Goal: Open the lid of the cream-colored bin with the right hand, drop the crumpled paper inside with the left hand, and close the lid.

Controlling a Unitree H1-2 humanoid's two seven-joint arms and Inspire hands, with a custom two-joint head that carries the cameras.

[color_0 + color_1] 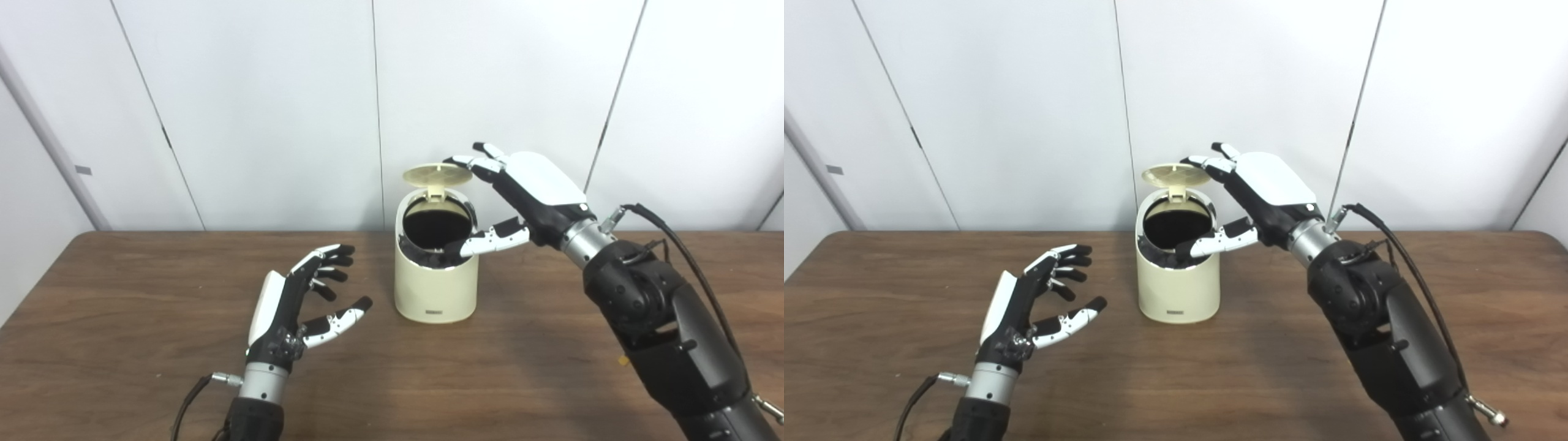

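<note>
Right hand (530, 196), fingers spread, reaches over the cream bin (436, 269) at its raised lid (437, 174), apparently to close it, while the left hand (300, 306) waits open and empty.

I can read no words or numbers anywhere in front of me. The one thing that looks like lettering is a small dark label (434, 312) low on the front wall of the cream-colored bin (436, 288), just above its base; from both of my eyes it is only a short dark strip, too small and blurred for me to make out a single character or say whether it is a brand name. I find no print on the raised lid (437, 174), and none on my own hands or arms.
</note>
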